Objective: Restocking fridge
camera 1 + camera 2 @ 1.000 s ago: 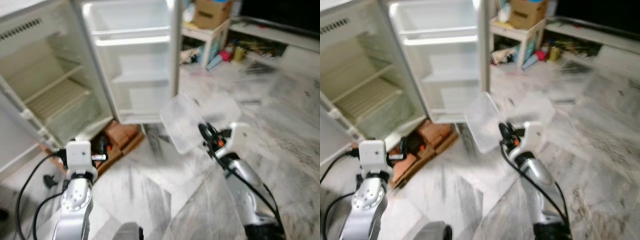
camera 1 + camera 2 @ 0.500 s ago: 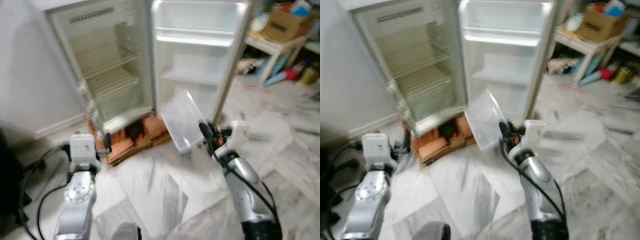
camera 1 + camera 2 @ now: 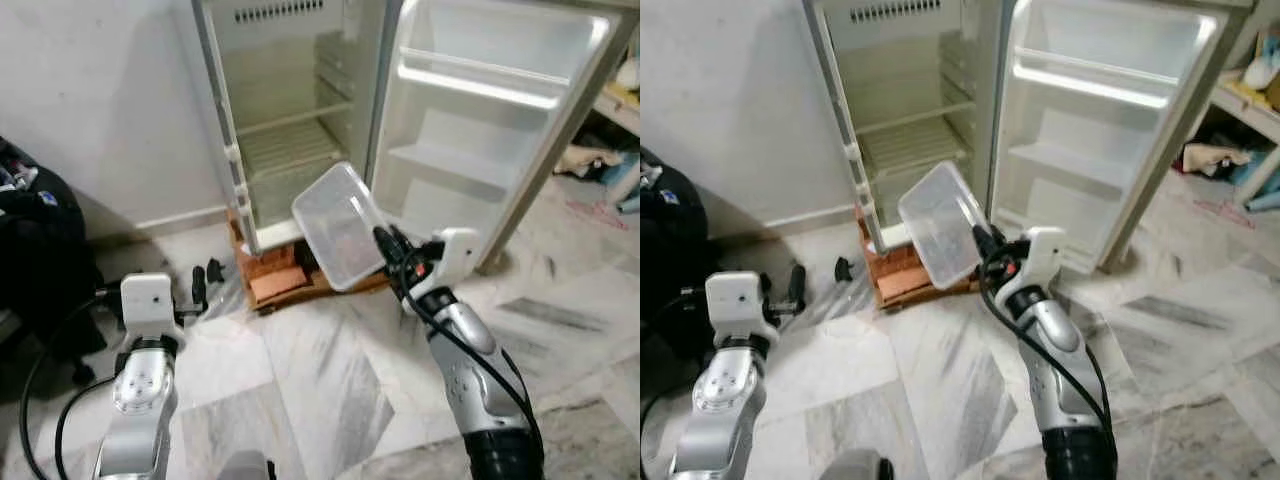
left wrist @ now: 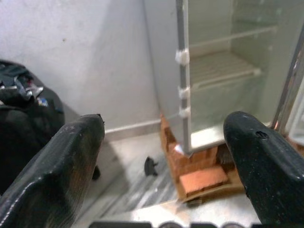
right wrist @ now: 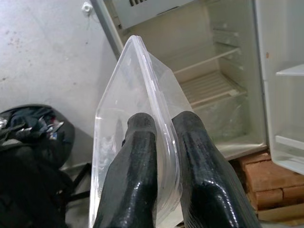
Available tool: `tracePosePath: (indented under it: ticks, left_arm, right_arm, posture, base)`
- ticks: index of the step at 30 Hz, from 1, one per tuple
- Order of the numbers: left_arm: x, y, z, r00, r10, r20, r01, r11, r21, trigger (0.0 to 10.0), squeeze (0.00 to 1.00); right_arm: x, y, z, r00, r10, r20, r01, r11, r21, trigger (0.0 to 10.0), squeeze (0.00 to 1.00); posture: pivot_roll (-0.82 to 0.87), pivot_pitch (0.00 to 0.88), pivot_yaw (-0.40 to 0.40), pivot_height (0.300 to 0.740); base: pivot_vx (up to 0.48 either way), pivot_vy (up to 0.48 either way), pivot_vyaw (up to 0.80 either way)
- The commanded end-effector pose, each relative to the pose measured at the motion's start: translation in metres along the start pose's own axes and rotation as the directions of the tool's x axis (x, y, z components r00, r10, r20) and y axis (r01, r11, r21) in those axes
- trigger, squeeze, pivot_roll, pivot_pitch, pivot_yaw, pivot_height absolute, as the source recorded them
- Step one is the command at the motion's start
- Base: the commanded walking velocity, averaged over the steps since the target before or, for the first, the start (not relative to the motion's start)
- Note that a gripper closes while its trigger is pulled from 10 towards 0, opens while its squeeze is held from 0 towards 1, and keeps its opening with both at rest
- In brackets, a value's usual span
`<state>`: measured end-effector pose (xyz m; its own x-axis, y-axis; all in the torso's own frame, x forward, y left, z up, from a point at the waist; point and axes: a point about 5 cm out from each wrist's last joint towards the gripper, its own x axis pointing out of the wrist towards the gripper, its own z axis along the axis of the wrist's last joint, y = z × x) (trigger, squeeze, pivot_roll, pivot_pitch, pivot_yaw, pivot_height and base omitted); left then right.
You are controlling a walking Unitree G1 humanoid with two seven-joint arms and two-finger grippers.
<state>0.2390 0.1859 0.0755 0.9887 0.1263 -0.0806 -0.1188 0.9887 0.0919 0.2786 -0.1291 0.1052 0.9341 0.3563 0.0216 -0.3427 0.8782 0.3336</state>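
Note:
My right gripper (image 3: 385, 243) is shut on the rim of a clear plastic container (image 3: 338, 224), held tilted in the air before the open fridge (image 3: 290, 120). The container (image 5: 137, 128) has its edge pinched between both black fingers (image 5: 135, 175) in the right wrist view. It looks empty. The fridge's wire shelves (image 3: 290, 150) and its door shelves (image 3: 480, 90) are bare. My left gripper (image 3: 203, 285) is raised low at the left and stands open, its fingers (image 4: 57, 166) wide apart with nothing between them.
The fridge stands on reddish bricks (image 3: 275, 280). Its door (image 3: 500, 120) swings open to the right. A dark bag (image 3: 35, 240) lies by the white wall at the left. A small black item (image 4: 151, 166) lies on the marble floor (image 3: 320, 380). Clutter (image 3: 600, 160) sits at the far right.
The camera has swung left, bringing the fridge interior to the middle and the dark bag into view. The right gripper still holds the container, now closer to the fridge opening.

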Motion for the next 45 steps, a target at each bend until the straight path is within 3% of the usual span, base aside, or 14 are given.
tracePosePath:
  ticks: [1, 11, 13, 14, 18, 29, 36, 45]
  left_arm:
    - [0.000, -0.007, 0.003, 0.999, -0.030, 0.014, 0.030, 0.999, -0.017, 10.0, 0.00]
    - [0.001, -0.010, 0.005, 0.999, -0.048, 0.021, 0.049, 0.998, -0.044, 10.0, 0.00]
    - [0.002, -0.011, 0.006, 0.998, -0.060, 0.024, 0.062, 0.996, -0.069, 10.0, 0.00]
    - [0.001, -0.014, 0.007, 0.997, -0.077, 0.029, 0.080, 0.989, -0.121, 10.0, 0.00]
    - [0.000, -0.015, 0.007, 0.996, -0.082, 0.026, 0.085, 0.985, -0.147, 10.0, 0.00]
    - [0.000, -0.014, 0.007, 0.996, -0.085, 0.024, 0.088, 0.985, -0.145, 10.0, 0.00]
    - [0.001, -0.014, 0.007, 0.996, -0.086, 0.020, 0.088, 0.986, -0.142, 10.0, 0.00]
    - [0.001, -0.014, 0.006, 0.996, -0.088, 0.016, 0.090, 0.987, -0.137, 10.0, 0.00]
  right_arm:
    - [-0.004, -0.007, 0.003, 1.000, -0.023, 0.008, 0.023, 1.000, -0.015, 10.0, 0.00]
    - [0.000, -0.010, 0.008, 1.000, -0.025, 0.016, 0.025, 0.999, -0.020, 10.0, 0.00]
    - [0.000, -0.010, 0.007, 0.999, -0.035, 0.017, 0.035, 0.999, -0.013, 10.0, 0.00]
    - [-0.002, -0.012, 0.007, 0.999, -0.048, 0.019, 0.048, 0.999, -0.008, 10.0, 0.00]
    - [-0.004, -0.015, 0.005, 0.998, -0.066, 0.016, 0.066, 0.998, 0.005, 10.0, 0.00]
    - [-0.003, -0.008, 0.000, 1.000, -0.009, 0.004, 0.009, 1.000, -0.008, 10.0, 0.00]
    - [-0.003, -0.009, -0.002, 1.000, -0.020, 0.001, 0.020, 1.000, -0.001, 10.0, 0.00]
    - [-0.003, -0.011, -0.002, 0.999, -0.035, 0.001, 0.035, 0.999, -0.001, 10.0, 0.00]
  posture:
    - [0.00, 0.001, -0.002, 0.740]
    - [-0.01, 0.000, -0.006, 0.740]
    - [-0.01, 0.000, -0.007, 0.740]
    - [-0.01, 0.000, -0.007, 0.740]
    - [-0.01, 0.000, -0.007, 0.740]
    - [-0.01, 0.000, -0.002, 0.740]
    - [-0.01, 0.000, -0.001, 0.740]
    - [-0.01, 0.000, 0.002, 0.740]
  base:
    - [0.334, 0.000, 0.00]
    - [0.355, 0.000, 0.00]
    - [0.354, 0.000, 0.00]
    - [0.352, 0.000, 0.00]
    - [0.354, 0.000, 0.00]
    - [0.349, 0.000, 0.23]
    - [0.340, 0.000, 0.78]
    - [0.340, 0.000, 0.00]
